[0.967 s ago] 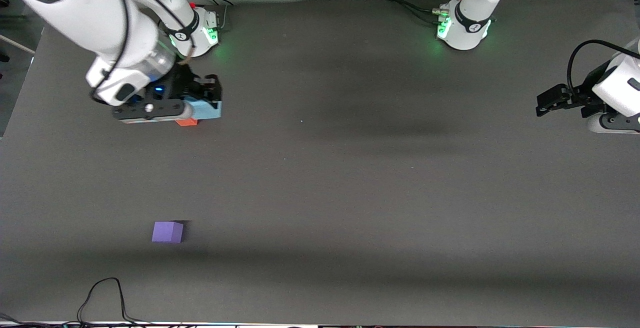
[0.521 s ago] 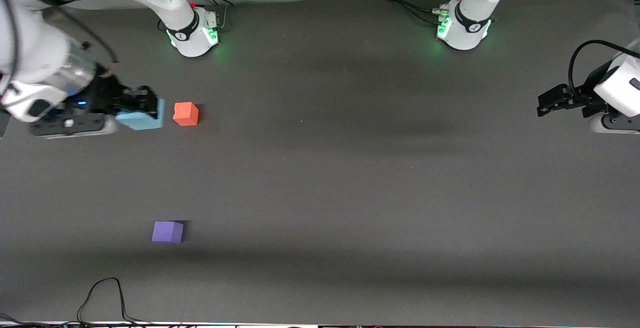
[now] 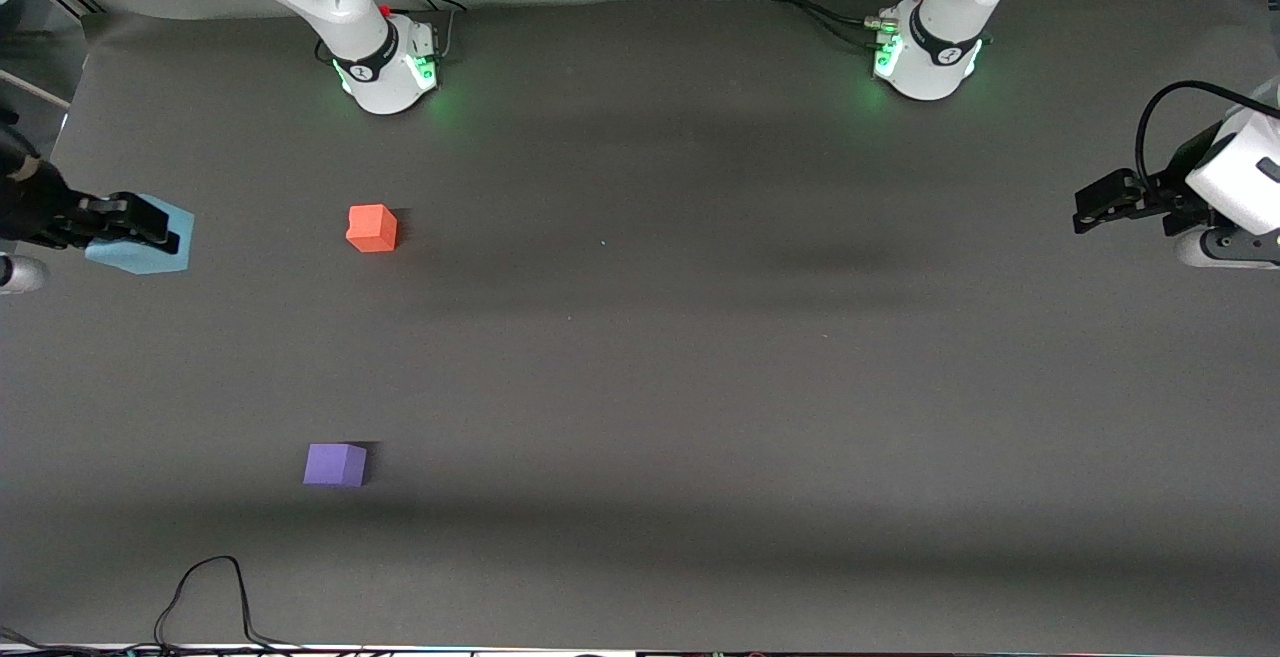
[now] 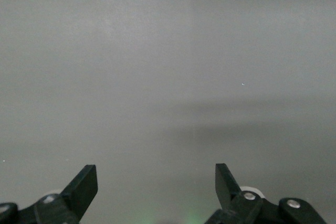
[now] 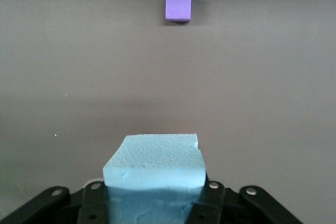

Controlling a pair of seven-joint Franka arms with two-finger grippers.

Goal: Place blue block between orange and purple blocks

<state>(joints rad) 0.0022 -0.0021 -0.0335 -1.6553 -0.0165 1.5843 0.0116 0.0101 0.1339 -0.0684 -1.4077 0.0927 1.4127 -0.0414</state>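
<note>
My right gripper (image 3: 150, 235) is shut on the light blue block (image 3: 135, 242) and holds it in the air over the table's edge at the right arm's end. In the right wrist view the blue block (image 5: 155, 163) sits between the fingers, and the purple block (image 5: 178, 6) lies on the table apart from it. The orange block (image 3: 371, 228) sits on the table near the right arm's base. The purple block (image 3: 335, 464) lies nearer to the front camera than the orange block. My left gripper (image 3: 1090, 205) is open and empty and waits at the left arm's end; its jaws (image 4: 156, 182) stand wide apart.
The right arm's base (image 3: 385, 67) and the left arm's base (image 3: 925, 57) stand along the back of the dark grey table (image 3: 700, 337). A black cable (image 3: 210, 592) loops at the table's front edge, nearer to the camera than the purple block.
My right gripper has carried the blue block from over the orange block toward the right arm's end of the table. The orange block now shows in full. The left arm has not moved.
</note>
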